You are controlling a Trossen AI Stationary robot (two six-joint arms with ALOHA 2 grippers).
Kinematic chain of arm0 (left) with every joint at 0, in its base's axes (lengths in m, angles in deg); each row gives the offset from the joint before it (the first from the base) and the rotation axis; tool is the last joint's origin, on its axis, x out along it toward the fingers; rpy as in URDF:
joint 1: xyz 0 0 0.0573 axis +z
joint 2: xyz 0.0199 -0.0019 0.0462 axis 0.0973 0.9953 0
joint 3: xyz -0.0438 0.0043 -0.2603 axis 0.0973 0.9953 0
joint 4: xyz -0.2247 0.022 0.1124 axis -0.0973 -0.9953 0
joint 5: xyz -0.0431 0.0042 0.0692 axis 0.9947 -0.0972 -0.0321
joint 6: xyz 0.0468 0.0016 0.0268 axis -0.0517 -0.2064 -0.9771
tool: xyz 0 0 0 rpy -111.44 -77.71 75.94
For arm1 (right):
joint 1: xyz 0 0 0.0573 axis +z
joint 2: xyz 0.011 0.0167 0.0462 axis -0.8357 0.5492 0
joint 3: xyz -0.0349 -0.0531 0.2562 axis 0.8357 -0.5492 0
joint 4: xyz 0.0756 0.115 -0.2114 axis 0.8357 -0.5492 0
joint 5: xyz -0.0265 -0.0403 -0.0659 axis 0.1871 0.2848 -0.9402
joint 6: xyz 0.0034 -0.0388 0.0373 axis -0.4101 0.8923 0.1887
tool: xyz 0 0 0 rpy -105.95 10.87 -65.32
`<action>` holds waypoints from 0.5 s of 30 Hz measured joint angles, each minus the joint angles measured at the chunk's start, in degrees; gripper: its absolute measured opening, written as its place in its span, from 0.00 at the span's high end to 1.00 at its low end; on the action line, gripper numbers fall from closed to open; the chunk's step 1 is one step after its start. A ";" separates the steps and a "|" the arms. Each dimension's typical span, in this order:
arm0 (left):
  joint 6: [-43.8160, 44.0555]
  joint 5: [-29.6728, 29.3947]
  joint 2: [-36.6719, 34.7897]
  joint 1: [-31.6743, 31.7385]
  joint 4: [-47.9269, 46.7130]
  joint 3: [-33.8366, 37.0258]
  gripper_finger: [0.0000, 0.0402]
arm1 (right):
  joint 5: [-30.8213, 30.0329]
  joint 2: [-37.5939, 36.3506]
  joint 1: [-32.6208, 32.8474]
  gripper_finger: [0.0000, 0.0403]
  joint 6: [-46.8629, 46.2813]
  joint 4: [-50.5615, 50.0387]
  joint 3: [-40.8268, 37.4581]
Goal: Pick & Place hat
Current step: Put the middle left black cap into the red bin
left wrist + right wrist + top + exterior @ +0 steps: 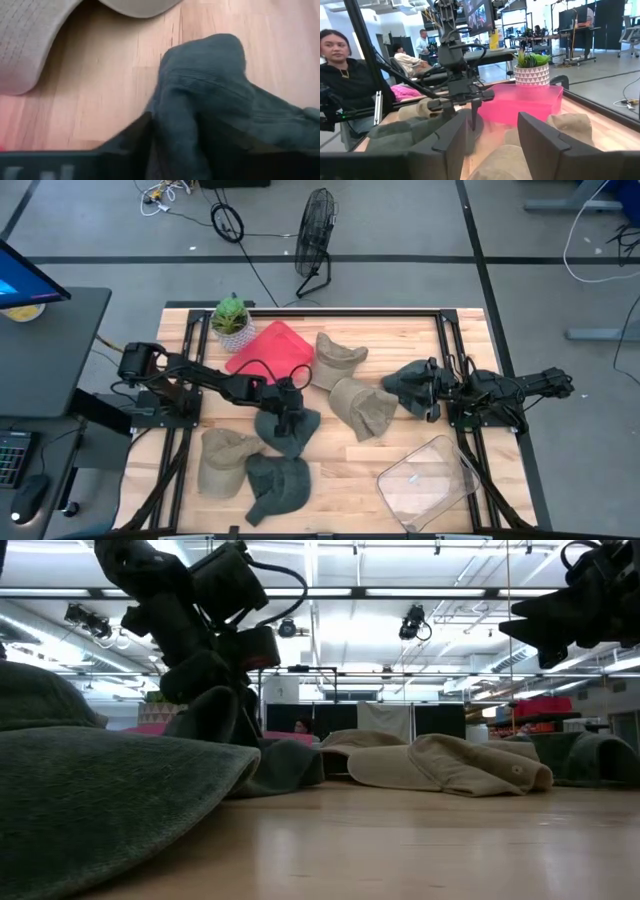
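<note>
Dark green hat (296, 432): soft and floppy, with ribbed cloth. Bunched up in the middle into a tall bump, with the flat edge spread out on the wooden table (340, 455). Lies near the red bin (268, 348), on the side away from the potted plant (232, 320).

Right on top of the hat: the left gripper (290, 408), down in the folded cloth, at the end of a long dark arm. Cloth pushed up close to it. Cannot tell if holding the hat or just touching it.

More hats all around. One tan hat (338, 358) just beside the red bin, touching its edge. A second tan hat (362, 410) a bit farther from the red bin, past the first one. A third tan hat (226, 460) and another dark green hat (276, 486) far from the red bin, near the table's front edge, side by side and touching.

Well apart from the red bin, across the table: a grey-green hat (408, 383) with the right gripper (432, 390) above it. Wide apart there, two dark fingers (451, 135) with a clear gap and nothing held.

Farthest from the red bin, in the opposite corner: a clear plastic box (428, 478).
</note>
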State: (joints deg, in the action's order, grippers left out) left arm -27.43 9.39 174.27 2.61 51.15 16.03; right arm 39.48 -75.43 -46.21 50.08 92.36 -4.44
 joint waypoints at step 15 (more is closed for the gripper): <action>2.62 -4.30 -24.87 0.16 3.46 0.00 0.97 | 0.07 1.10 0.00 0.63 -1.81 -0.02 0.00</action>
State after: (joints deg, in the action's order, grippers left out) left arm -24.81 5.09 149.40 2.76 54.61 16.03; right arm 39.54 -74.33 -46.21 48.28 92.33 -4.44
